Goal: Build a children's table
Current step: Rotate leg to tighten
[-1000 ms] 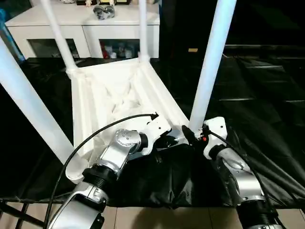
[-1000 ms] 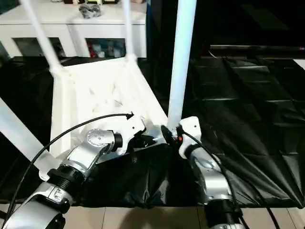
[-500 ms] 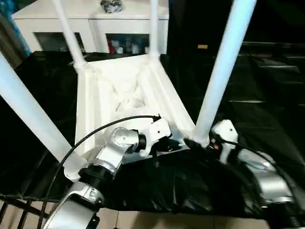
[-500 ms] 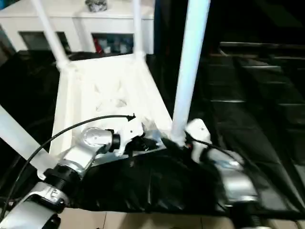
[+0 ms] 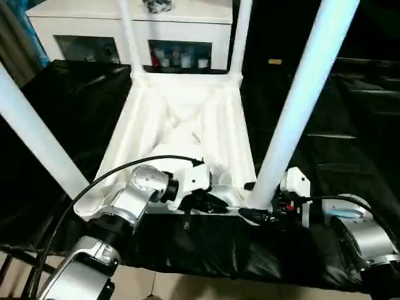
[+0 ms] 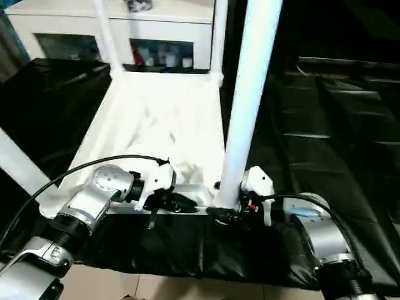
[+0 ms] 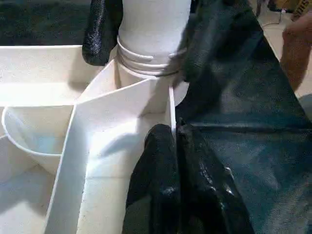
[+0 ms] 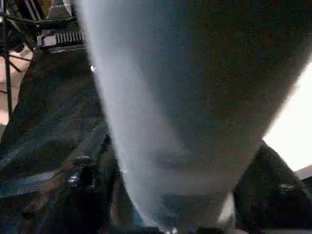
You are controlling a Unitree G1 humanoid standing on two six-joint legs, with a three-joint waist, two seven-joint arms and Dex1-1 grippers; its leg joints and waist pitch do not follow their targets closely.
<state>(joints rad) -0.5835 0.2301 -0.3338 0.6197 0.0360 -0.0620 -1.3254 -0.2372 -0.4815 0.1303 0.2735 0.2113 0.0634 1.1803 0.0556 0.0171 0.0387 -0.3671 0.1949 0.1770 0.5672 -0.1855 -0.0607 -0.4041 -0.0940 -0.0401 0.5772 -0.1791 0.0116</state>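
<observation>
The children's table lies upside down on the black-covered bench, four legs up. Left gripper pinches the near rim between its fingers. Right gripper straddles the near-right leg, grip uncertain. Step in hand: seating this leg; next, likely a firm push into the socket.

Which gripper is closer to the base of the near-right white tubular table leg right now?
Right. The right gripper straddles the base of the white tubular leg, one finger on each side. The left gripper grips the white plastic tabletop's rim beside that socket.
</observation>
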